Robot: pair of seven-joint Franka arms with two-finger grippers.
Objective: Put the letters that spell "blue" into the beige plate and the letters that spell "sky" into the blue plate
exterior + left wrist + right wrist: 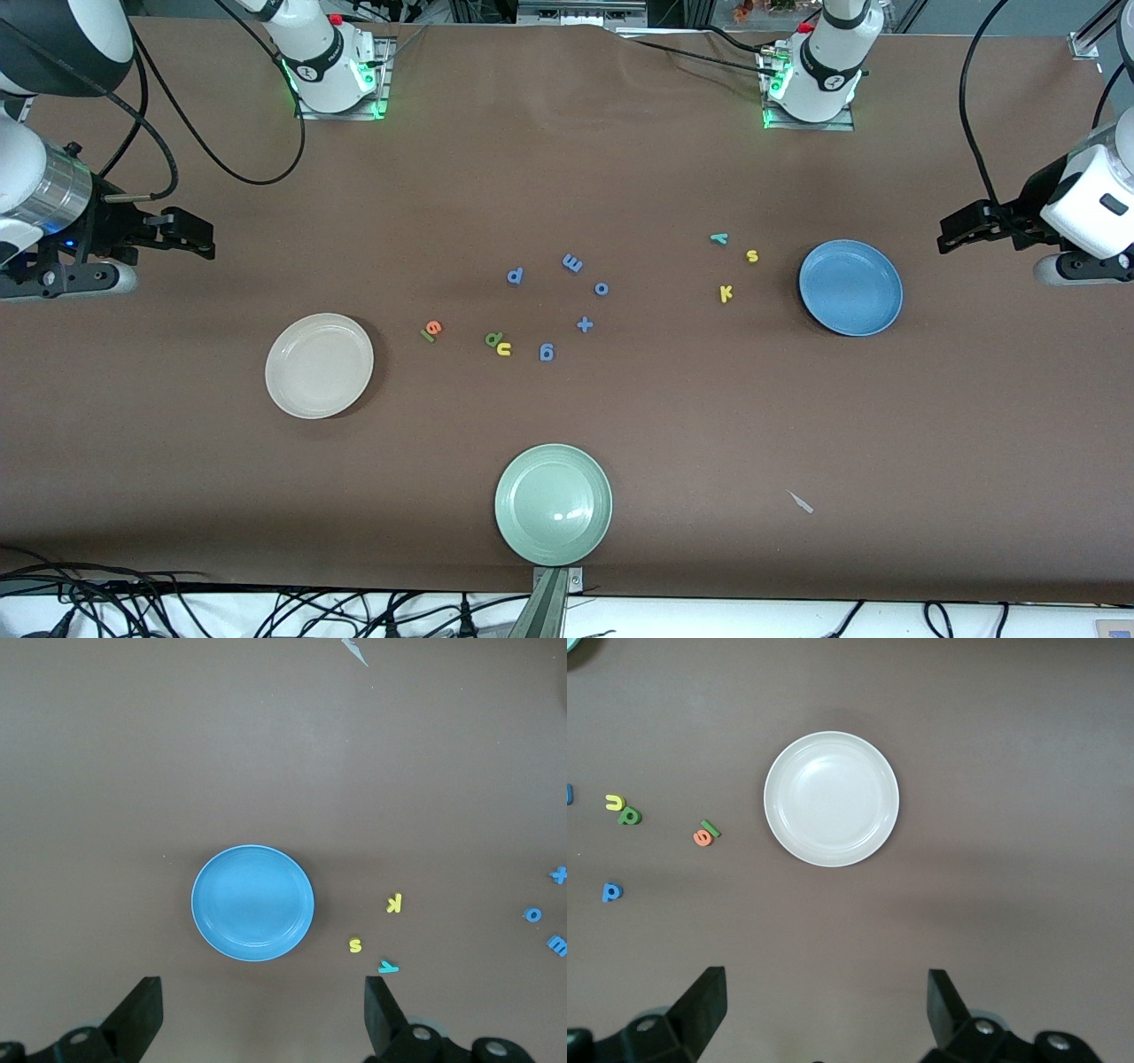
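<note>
Both arms wait, left gripper (263, 1014) and right gripper (824, 1010) fingers spread, empty; yellow k (726, 293) at blue plate's (877, 315) 9 o'clock; beige plate (292, 399) empty.

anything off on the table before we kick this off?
One stray: a small pale scrap lies on the brown cover, nearer the front camera than the blue plate, belonging to neither plates nor letters. All three plates sit flat and empty; both grippers wait at the table ends.
</note>
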